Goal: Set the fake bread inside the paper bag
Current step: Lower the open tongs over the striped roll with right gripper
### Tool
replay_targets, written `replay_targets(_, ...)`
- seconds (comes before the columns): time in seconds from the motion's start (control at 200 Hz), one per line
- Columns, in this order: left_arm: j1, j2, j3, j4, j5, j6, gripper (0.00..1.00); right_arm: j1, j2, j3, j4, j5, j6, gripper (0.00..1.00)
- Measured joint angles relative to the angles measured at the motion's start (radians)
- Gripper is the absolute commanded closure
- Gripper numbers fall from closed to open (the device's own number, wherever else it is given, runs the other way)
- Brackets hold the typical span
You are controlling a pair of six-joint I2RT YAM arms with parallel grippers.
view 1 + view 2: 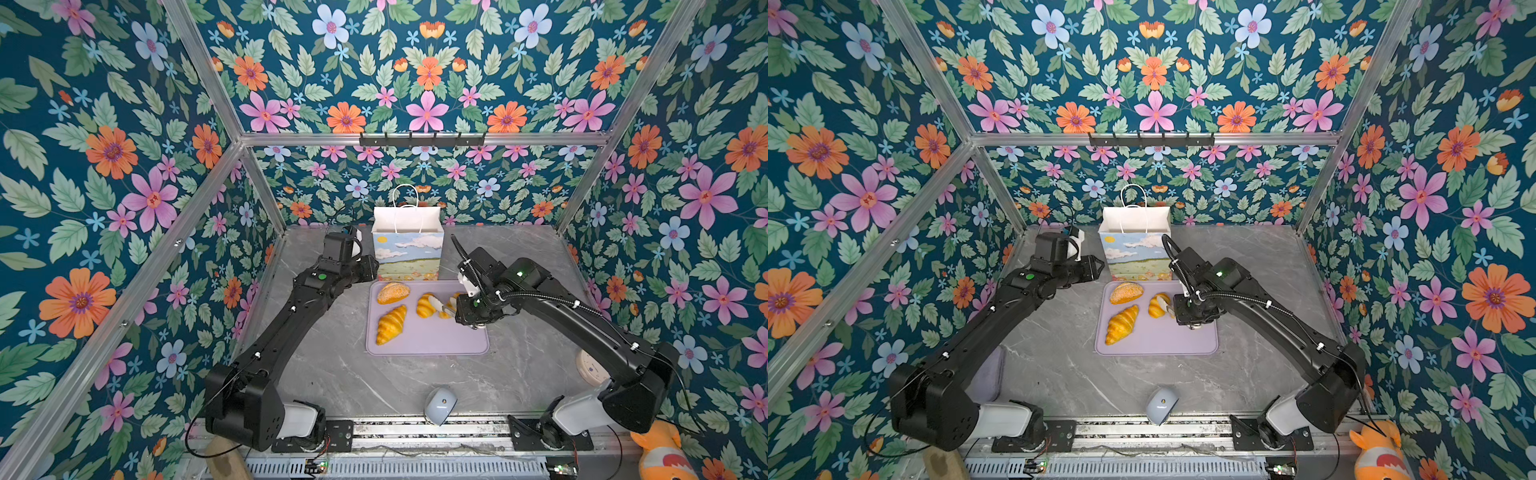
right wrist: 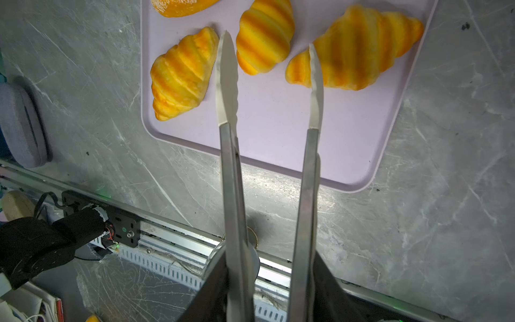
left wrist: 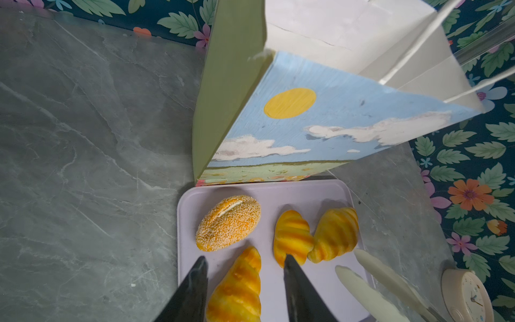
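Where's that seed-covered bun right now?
In both top views the seeded bun lies in the far left corner of the lilac tray, just before the paper bag.

Can't see btm of paper bag [image 1: 409,253] in any view, so no telling what's inside. Can't make out most of right-edge croissant [image 1: 445,314] on tray [image 1: 436,345] in both top views: masked by right gripper [image 1: 461,309] w/ tongs [image 1: 435,302]. Lose part of seeded bun [image 2: 181,7] to frame edge in right wrist view; likewise left-edge croissant [image 3: 237,287] and clock [image 3: 465,295] in left wrist view. Only see tips of left gripper [image 3: 245,260] there.
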Motion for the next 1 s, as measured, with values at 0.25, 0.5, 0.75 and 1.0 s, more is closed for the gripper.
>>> replay_targets(0.25, 0.000, 0.012, 0.012, 0.000, 0.000, 0.000, 0.54, 0.001, 0.056, 0.000, 0.074, 0.010, 0.005, 0.54)
replay_targets(0.5, 0.000, 0.032, 0.026, 0.001, 0.000, 0.000, 0.54, 0.002, 0.145, 0.038, 0.109, 0.011, 0.024, 0.53)
replay_targets(0.75, -0.001, 0.047, 0.027, 0.000, 0.004, 0.000, 0.54, 0.020, 0.215, 0.069, 0.100, 0.019, 0.044, 0.52)
replay_targets(1.0, -0.002, 0.050, 0.027, 0.001, 0.023, 0.000, 0.54, 0.046, 0.281, 0.128, 0.042, 0.061, 0.051, 0.52)
